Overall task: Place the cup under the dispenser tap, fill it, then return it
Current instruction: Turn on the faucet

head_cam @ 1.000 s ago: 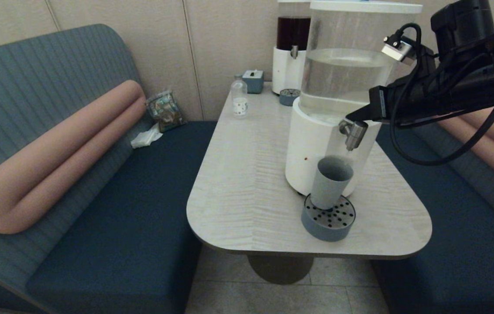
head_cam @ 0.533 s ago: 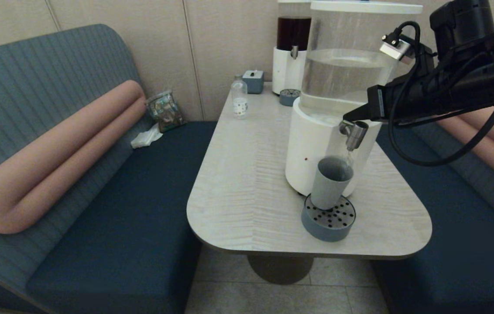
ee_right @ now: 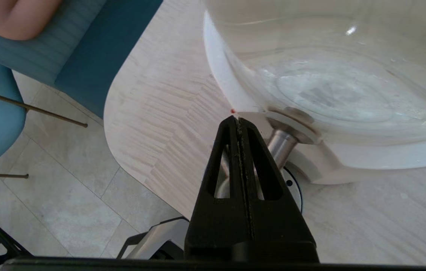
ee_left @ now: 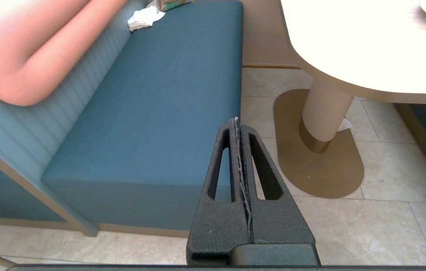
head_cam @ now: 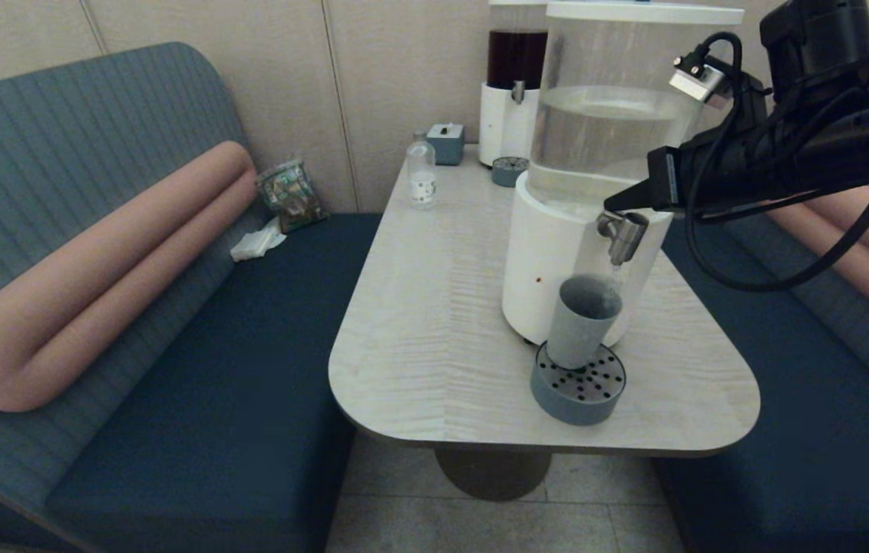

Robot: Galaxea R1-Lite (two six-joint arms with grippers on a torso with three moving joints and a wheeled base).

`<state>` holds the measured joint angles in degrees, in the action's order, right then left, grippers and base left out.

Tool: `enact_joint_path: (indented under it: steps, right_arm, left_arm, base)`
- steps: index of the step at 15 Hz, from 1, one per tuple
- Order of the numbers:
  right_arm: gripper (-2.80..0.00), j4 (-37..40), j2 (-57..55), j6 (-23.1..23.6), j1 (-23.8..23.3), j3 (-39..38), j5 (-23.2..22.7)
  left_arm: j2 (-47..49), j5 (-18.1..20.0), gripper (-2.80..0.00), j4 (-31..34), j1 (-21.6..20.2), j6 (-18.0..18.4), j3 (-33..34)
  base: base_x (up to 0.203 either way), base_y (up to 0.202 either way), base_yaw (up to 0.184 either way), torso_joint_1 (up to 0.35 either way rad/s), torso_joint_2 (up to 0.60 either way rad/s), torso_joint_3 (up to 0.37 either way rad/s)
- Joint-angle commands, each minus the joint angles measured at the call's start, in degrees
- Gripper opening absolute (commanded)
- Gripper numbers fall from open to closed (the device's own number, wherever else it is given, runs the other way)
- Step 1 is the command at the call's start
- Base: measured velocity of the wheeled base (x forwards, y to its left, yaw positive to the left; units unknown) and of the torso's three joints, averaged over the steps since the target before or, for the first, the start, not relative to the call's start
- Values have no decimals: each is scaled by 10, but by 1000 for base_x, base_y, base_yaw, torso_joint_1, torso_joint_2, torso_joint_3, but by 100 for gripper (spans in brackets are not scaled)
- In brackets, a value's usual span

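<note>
The right gripper [head_cam: 612,206] is held with its fingers pressed together, its tip just above the dispenser tap [head_cam: 623,234]. Directly below the gripper, the cup [head_cam: 582,321] is stood upright on the round perforated tray [head_cam: 577,384], under the tap. The left gripper [ee_left: 236,126] is parked low beside the bench, fingers pressed together, holding nothing.

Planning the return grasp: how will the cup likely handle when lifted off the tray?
The cup probably tips easily: it stands tall and narrow-based on the perforated tray. Its smooth, handleless taper may let it slip downward through a gripper. Standing under the tap, it likely holds liquid, so heavier and prone to spill.
</note>
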<state>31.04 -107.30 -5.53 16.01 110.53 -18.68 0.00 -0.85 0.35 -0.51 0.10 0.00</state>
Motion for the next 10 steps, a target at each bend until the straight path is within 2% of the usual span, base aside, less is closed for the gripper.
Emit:
enact_joint_path:
  steps: [1,10]
  right_arm:
    - [-280,0,8,5,0,0,0]
    - [-280,-4,91,10,-2,-7,1]
  left_arm:
    - [1,0,-280,0,0,0,1]
    - [1,0,-280,0,0,0,1]
  base:
    - [0,0,0,0,0,0]
    - [0,0,0,0,0,0]
